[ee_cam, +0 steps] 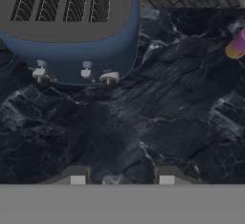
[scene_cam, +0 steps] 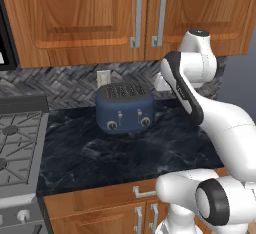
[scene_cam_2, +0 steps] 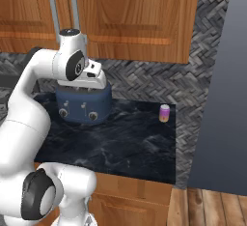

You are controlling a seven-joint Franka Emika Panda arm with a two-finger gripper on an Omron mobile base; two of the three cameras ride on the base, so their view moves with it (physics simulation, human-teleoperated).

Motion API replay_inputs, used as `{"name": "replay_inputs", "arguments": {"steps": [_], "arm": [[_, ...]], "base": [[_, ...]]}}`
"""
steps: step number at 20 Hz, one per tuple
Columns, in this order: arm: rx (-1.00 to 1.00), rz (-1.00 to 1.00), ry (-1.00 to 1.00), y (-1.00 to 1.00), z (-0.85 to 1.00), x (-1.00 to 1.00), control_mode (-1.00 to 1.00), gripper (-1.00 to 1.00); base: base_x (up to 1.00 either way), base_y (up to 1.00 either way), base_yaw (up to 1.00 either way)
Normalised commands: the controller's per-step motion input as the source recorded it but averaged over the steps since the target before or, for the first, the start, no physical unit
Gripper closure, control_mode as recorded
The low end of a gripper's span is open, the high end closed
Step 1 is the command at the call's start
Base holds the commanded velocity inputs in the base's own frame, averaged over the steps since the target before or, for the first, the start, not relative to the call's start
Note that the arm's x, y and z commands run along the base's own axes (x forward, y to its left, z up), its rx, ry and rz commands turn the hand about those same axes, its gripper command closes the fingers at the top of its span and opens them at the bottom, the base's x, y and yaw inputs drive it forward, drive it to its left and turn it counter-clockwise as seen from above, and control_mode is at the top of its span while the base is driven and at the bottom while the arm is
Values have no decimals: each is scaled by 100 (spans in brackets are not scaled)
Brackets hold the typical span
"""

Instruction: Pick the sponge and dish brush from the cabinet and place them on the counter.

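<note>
Gripper (ee_cam: 122,177) hovered above bare counter (ee_cam: 158,122) just in front of toaster (ee_cam: 67,27), fingertips (ee_cam: 76,177) parted partway, nothing between them. Toaster, blue with dark slotted top, sat on counter toward back wall. Purple-and-cream jar (scene_cam_2: 165,113) stood well right of toaster, near backsplash. Cabinet (scene_cam: 90,18) hung above toaster, both doors shut, silver bar handles (scene_cam: 136,15) side by side. Couldn't tell where sponge and dish brush were.

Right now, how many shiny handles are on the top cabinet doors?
2: the left door's handle and the right door's handle stand side by side where the cabinet doors meet, above the toaster.
</note>
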Motion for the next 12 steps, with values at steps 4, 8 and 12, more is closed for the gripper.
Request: {"name": "replay_inputs", "arguments": {"steps": [4, 8, 12], "arm": [[0, 3, -3, 2, 6, -11, -100, -100], [1, 8, -18, 7, 20, -18, -100, -100], [2, 10, -24, 13, 28, -18, -100, -100]], "base": [[0, 0, 0], [0, 0, 0], [0, 0, 0]]}}
